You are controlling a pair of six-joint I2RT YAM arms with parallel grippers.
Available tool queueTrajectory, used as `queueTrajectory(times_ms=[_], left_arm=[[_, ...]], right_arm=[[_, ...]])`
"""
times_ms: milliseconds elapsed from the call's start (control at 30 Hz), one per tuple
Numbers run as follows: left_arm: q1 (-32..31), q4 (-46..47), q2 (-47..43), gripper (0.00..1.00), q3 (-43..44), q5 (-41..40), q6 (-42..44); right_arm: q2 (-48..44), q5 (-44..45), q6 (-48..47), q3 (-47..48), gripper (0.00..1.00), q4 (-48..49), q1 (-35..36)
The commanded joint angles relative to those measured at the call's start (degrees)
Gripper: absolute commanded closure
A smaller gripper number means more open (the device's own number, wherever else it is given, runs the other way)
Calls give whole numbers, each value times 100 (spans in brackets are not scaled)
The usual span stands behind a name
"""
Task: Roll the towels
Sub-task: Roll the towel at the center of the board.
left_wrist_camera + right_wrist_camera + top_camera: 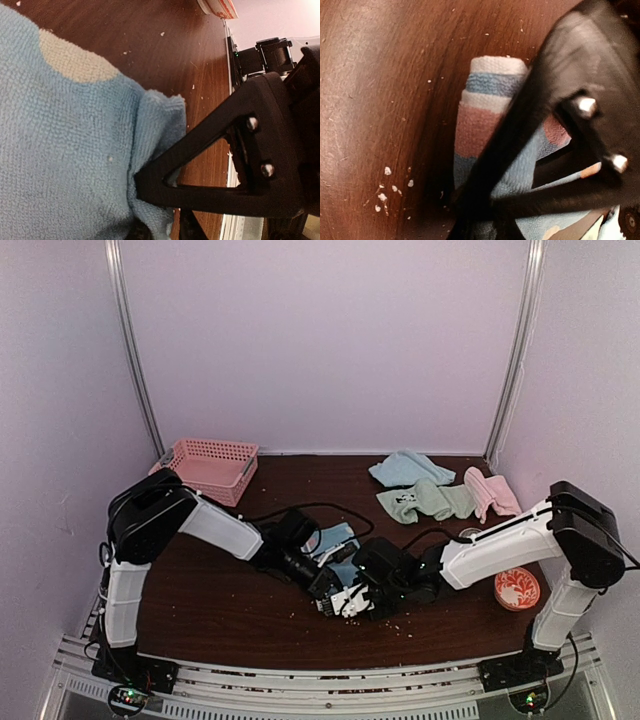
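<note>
The light blue towel with pink-orange spots (335, 543) lies at the table's front middle, its near end partly rolled. In the right wrist view the roll (485, 107) shows pink, blue and white bands. My left gripper (327, 596) is opening at a folded edge of this towel (75, 150). My right gripper (360, 600) meets it from the right and is closing on the roll of the same towel. The plain light blue towel (405, 468), the sage green towel (428, 502) and the pink towel (488, 492) lie at the back right.
A pink basket (212, 467) stands at the back left. A red patterned dish (517, 588) sits at the front right by the right arm's base. White crumbs (385, 187) are scattered on the dark wood table (220, 600).
</note>
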Motion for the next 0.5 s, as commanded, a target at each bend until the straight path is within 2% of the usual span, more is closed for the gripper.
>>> queueTrajectory(times_ms=[0,67,200,467], left_arm=[[20,-974,-58,75,-221,-832,689],[65,-1231,-525,64,-288,-1411,890],[153,-1486,-1535,51,-613,-2520,1143],[223,-1871,-3253,46,-1122,-4538,1298]], right_arm=[[557,-401,-41,296,92,-1052,8],[592,-703,42,475,94,-1527,5],[647,-1374,364,874,96,-2494,6],[933,-3024,982,1887,98,-4190,-132]])
